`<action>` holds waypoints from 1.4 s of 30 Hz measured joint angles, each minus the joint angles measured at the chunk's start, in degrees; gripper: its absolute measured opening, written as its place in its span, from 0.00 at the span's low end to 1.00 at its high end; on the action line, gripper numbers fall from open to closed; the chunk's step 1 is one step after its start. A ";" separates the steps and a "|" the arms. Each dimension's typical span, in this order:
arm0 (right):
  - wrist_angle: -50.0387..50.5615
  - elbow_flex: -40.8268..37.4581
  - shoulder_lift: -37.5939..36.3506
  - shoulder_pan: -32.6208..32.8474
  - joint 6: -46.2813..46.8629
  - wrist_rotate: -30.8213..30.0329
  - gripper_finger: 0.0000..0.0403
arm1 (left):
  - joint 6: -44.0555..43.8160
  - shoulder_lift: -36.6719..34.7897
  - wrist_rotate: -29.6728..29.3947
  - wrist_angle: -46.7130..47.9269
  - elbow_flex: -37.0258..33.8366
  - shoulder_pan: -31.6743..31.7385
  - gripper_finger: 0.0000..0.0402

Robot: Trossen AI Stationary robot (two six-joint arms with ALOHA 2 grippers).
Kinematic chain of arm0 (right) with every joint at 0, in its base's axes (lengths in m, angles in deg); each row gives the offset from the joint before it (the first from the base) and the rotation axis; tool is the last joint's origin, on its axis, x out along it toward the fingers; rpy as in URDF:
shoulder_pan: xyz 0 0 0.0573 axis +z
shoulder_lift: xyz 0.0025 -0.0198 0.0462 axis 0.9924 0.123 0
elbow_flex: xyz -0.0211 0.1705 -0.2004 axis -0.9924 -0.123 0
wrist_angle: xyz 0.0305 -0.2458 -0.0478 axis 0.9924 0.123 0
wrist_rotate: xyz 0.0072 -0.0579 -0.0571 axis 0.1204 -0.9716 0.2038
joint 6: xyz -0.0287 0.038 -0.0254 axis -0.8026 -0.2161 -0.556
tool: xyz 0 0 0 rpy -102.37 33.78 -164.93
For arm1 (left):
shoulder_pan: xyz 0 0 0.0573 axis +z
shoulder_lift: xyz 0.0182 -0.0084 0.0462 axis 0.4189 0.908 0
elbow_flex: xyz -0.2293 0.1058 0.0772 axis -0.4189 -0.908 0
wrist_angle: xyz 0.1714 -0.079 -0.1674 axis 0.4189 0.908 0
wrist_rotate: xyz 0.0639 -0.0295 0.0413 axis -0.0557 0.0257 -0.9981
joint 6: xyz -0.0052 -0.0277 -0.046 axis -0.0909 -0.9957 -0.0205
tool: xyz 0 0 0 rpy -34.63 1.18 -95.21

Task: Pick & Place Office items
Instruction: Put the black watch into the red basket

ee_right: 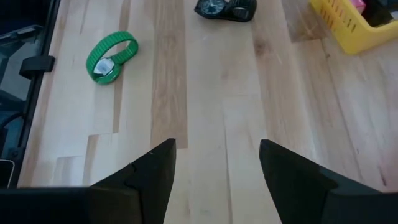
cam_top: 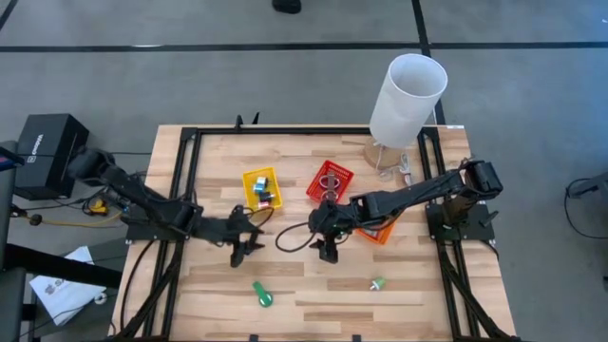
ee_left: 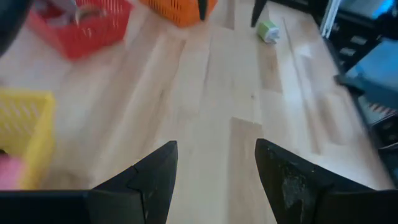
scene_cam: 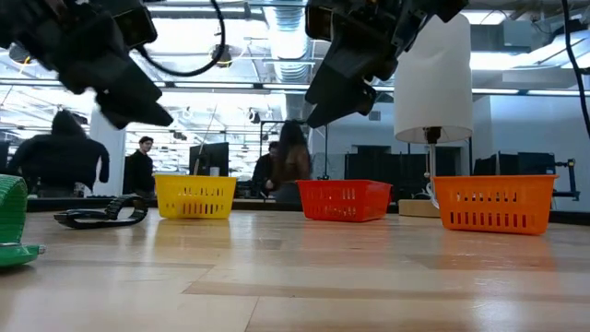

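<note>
My left gripper (cam_top: 245, 239) hovers open over the table's middle, left of centre; my right gripper (cam_top: 328, 237) hovers open just right of it. Neither holds anything. A green wristwatch (cam_top: 262, 295) (ee_right: 111, 57) lies flat near the table's near edge. A small green-and-white item (cam_top: 377, 283) (ee_left: 268, 31) lies to its right. A black wristwatch (ee_right: 225, 9) (scene_cam: 101, 215) lies on the wood by the left gripper. The yellow bin (cam_top: 261, 188) holds small pink, blue and black items. The red bin (cam_top: 330, 180) holds metal rings.
An orange bin (cam_top: 377, 231) sits partly under my right arm. A tall white cylinder (cam_top: 407, 98) stands on a wooden base at the far right. A black frame (cam_top: 180, 190) borders the table's sides. Bare wood lies between the grippers and the near edge. People show in the room behind.
</note>
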 joint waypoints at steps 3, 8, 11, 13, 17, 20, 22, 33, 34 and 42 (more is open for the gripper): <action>0.05 0.00 0.00 0.20 -0.02 -0.04 0.55 | -7.08 1.02 -1.43 1.37 0.00 -2.28 0.52; -0.26 0.00 0.00 0.26 0.08 -1.02 0.55 | -17.97 2.48 -2.19 10.77 0.00 -2.96 0.52; -0.61 0.00 0.00 0.30 0.11 -1.90 0.55 | -26.22 3.24 -2.03 19.38 0.00 -2.93 0.52; -0.57 0.00 0.00 0.33 0.11 -1.92 0.55 | -29.46 3.31 -1.43 23.37 0.00 -2.89 0.52; -0.59 0.00 0.00 0.54 0.07 -1.86 0.55 | -32.10 3.28 -0.95 23.60 0.00 -2.85 0.54; -0.59 0.00 0.00 0.48 -0.02 -1.79 0.55 | -32.18 3.27 0.10 20.54 0.00 -2.83 0.56; -0.59 0.00 0.00 0.02 -0.02 -1.79 0.55 | -32.19 3.27 0.28 19.11 0.00 -2.02 0.57; -0.57 0.00 0.00 -2.61 -0.04 -1.75 0.55 | -34.91 3.42 8.40 9.23 -4.97 5.76 0.61; -0.57 0.00 0.01 -2.65 -0.04 -1.76 0.55 | -35.72 3.42 8.91 8.29 -5.81 6.05 0.61; -0.57 0.00 0.01 -2.71 -2.88 -1.73 0.55 | -36.34 3.42 11.30 -0.92 -10.01 6.69 0.57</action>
